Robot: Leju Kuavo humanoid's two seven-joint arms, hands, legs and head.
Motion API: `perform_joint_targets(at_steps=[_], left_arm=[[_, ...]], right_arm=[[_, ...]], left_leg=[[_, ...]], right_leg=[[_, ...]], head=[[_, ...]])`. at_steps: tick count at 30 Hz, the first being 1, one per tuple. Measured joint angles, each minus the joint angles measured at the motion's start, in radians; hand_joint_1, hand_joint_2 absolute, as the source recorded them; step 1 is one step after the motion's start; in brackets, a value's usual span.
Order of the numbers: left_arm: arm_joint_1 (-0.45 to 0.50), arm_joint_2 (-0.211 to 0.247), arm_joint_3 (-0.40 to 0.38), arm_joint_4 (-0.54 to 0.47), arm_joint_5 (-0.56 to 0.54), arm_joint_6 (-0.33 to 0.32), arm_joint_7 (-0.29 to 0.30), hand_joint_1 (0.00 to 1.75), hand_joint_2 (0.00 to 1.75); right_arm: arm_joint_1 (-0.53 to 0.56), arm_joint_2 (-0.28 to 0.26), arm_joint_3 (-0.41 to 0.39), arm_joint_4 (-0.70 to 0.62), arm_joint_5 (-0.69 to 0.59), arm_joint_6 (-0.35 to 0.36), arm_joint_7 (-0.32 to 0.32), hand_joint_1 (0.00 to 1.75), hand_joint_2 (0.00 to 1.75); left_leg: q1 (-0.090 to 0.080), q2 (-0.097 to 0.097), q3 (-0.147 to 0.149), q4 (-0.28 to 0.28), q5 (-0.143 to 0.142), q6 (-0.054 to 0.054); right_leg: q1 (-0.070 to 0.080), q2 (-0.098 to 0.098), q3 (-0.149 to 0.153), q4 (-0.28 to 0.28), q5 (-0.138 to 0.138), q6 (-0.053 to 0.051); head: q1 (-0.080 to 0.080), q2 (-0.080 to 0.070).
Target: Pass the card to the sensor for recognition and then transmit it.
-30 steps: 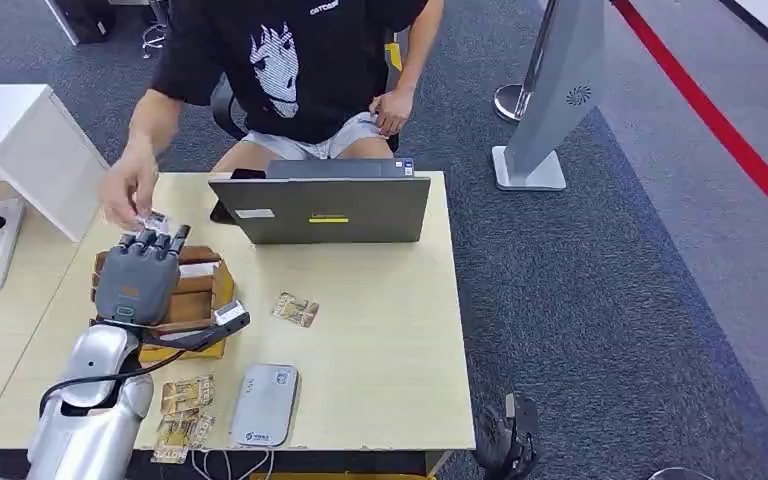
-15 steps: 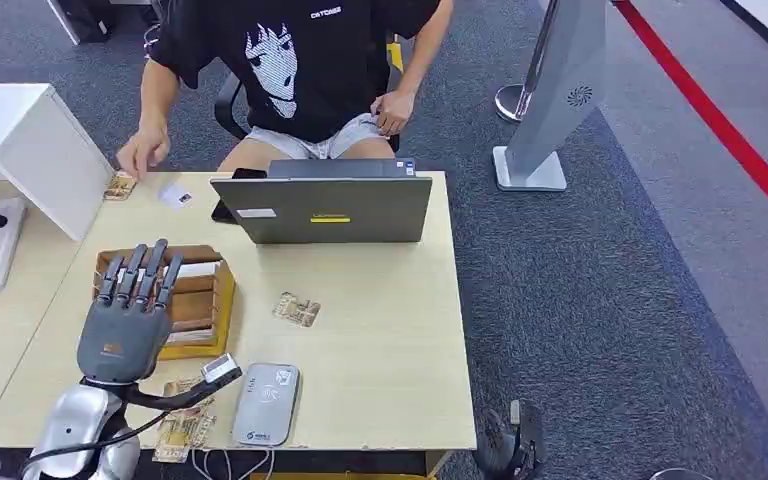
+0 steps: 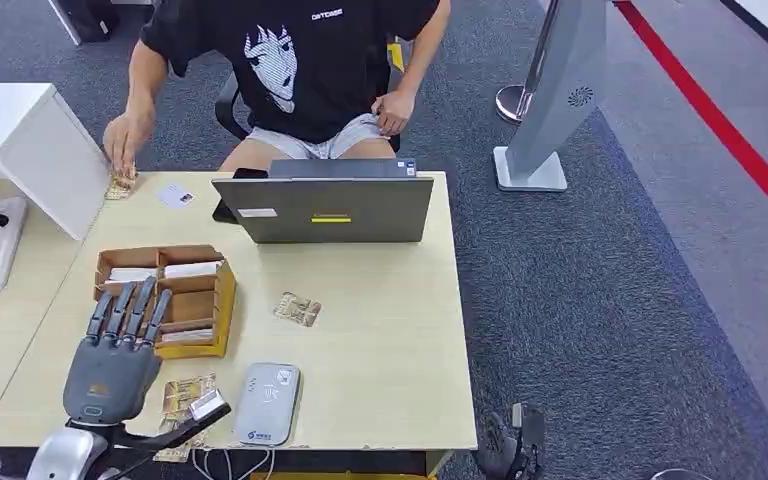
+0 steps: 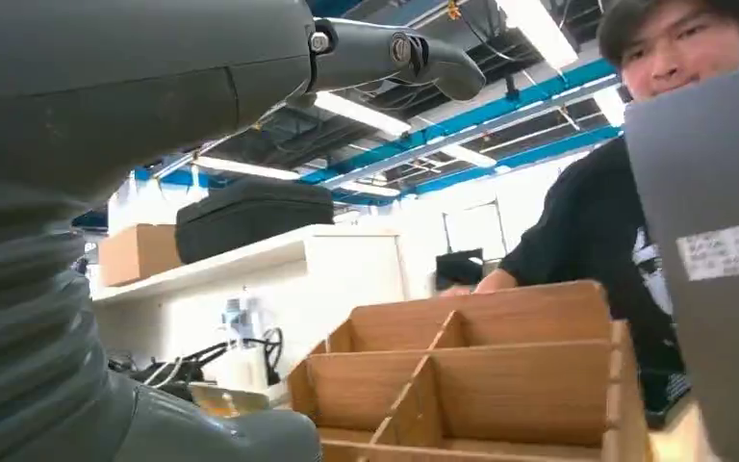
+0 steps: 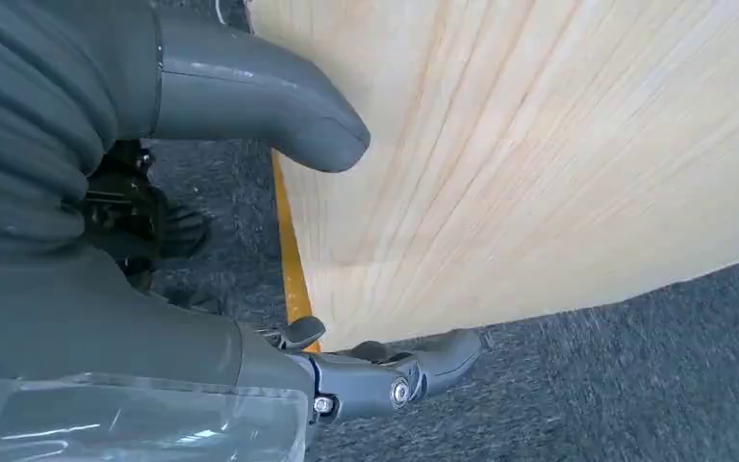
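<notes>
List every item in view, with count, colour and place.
table: one, light wood, under the items.
laptop: one, grey, at the table's far edge, before the person.
divided box: one, brown wood, left part of the table, white cards in it.
sensor: one, grey, near edge of the table.
white card: one, far left of the table.
patterned cards: one small tan pile mid-table; more left of the sensor.
white cabinet: one, far left.
grey stand: one, on the carpet at right.
person: one, black shirt, seated behind the laptop, hand at the table's far left corner.
left hand: grey, fingers apart, holding nothing, over the table's near left.
right hand: grey, beside the table's edge, holding nothing.
</notes>
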Motion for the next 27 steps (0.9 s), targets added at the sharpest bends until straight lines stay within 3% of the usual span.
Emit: perform_joint_targets(at_steps=[16, 27], left_arm=[[-0.062, 0.034, 0.122, 0.205, -0.006, 0.037, 0.006, 0.00, 1.75], [-0.140, 0.043, 0.131, 0.326, -0.057, 0.079, 0.006, 0.00, 1.75]], right_arm=[[-0.001, 0.003, 0.001, 0.000, 0.026, 0.000, 0.006, 0.00, 1.75], [-0.006, 0.003, 0.005, 0.000, 0.032, 0.002, 0.017, 0.00, 1.75]], left_leg=[[0.000, 0.000, 0.000, 0.000, 0.000, 0.000], [0.001, 0.000, 0.000, 0.000, 0.000, -0.001]], right_leg=[[0.000, -0.001, 0.000, 0.000, 0.000, 0.000], [0.000, 0.000, 0.000, 0.000, 0.000, 0.000]], head=[[0.000, 0.000], [0.000, 0.000]])
